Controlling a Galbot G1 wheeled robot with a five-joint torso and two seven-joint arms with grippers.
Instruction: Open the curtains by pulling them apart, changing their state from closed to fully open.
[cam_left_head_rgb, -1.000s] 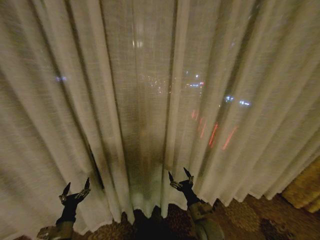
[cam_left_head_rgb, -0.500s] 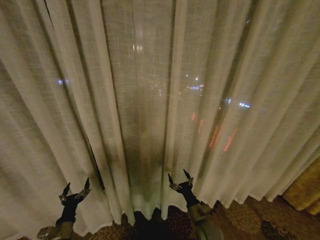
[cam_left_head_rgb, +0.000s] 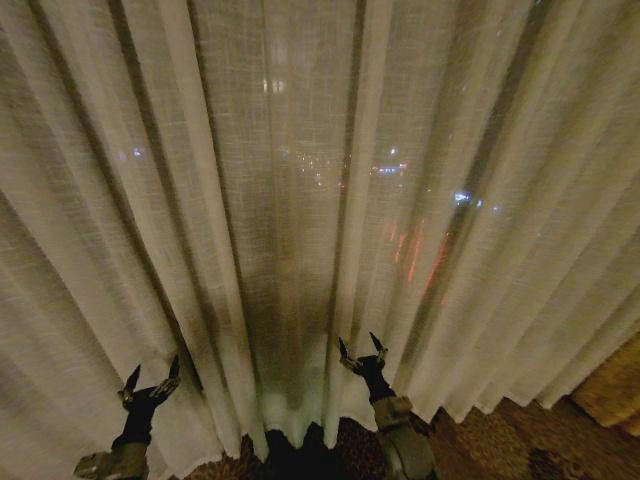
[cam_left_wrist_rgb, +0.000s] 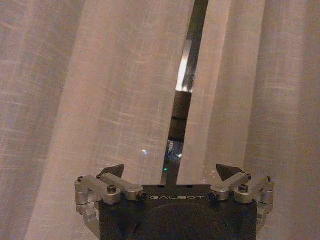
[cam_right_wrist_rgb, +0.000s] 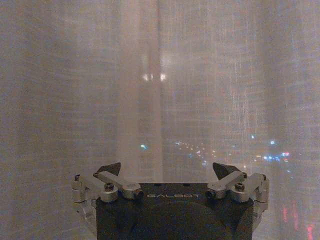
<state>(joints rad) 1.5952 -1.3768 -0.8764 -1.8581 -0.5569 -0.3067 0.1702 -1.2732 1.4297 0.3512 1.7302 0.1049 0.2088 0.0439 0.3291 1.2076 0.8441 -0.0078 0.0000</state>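
The curtains hang closed across the head view as sheer cream pleated panels, one to the left (cam_left_head_rgb: 110, 250) and one to the right (cam_left_head_rgb: 480, 240). My left gripper (cam_left_head_rgb: 150, 378) is low on the left, open and empty, close in front of the fabric. In the left wrist view that gripper (cam_left_wrist_rgb: 170, 170) faces a narrow dark gap (cam_left_wrist_rgb: 182, 110) between two panel edges. My right gripper (cam_left_head_rgb: 362, 350) is low at the centre, open and empty, just short of a fold. In the right wrist view the right gripper (cam_right_wrist_rgb: 166, 167) faces unbroken sheer fabric (cam_right_wrist_rgb: 160, 75).
City lights glow through the fabric from behind a window. A thick golden-brown drape (cam_left_head_rgb: 615, 385) hangs at the far right. Patterned carpet (cam_left_head_rgb: 500, 445) shows below the hems, and the curtain hems reach down to the floor.
The head camera has shifted a little, so the golden drape sits farther toward the right edge. Both grippers stay open in nearly the same places; the right one is slightly higher.
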